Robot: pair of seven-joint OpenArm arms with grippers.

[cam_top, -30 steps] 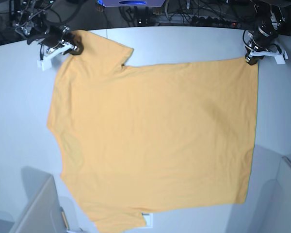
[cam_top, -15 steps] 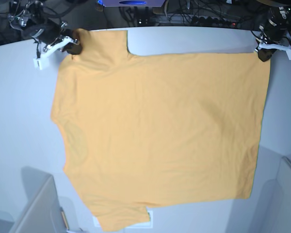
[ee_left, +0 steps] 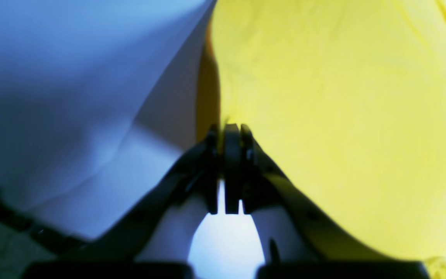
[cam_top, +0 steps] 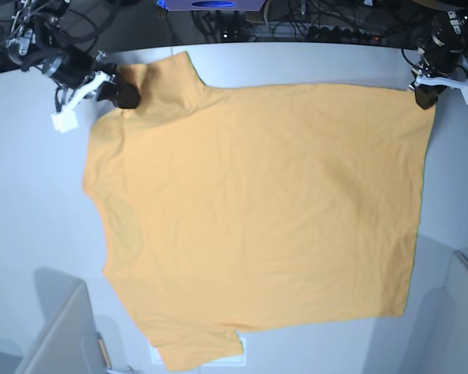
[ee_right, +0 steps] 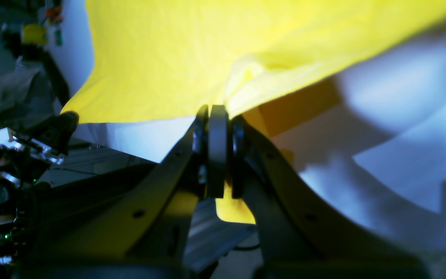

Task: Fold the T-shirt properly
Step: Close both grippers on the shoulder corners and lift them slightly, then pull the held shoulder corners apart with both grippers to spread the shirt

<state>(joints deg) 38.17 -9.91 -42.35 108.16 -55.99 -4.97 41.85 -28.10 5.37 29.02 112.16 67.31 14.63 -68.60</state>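
Note:
The yellow-orange T-shirt (cam_top: 257, 202) is held up by its far edge over the white table (cam_top: 31, 195), plain side up, with its hem toward the right. My right gripper (cam_top: 125, 95) is shut on the shirt's far left sleeve and shoulder corner. In the right wrist view its jaws (ee_right: 217, 112) pinch bunched yellow cloth (ee_right: 168, 58). My left gripper (cam_top: 427, 95) is shut on the far right hem corner. In the left wrist view its jaws (ee_left: 227, 130) close at the edge of the cloth (ee_left: 343, 116). No print shows.
Grey box-like shapes stand at the front left (cam_top: 62, 335) and front right (cam_top: 462, 312). A small white patch (cam_top: 154, 356) peeks out by the shirt's front edge. Cables and equipment (cam_top: 296, 23) line the far side past the table's back edge.
Both grippers have pulled the shirt toward the back and right, stretching it flatter. The right gripper has since shifted slightly forward, and the held sleeve corner is now slightly farther from the far edge.

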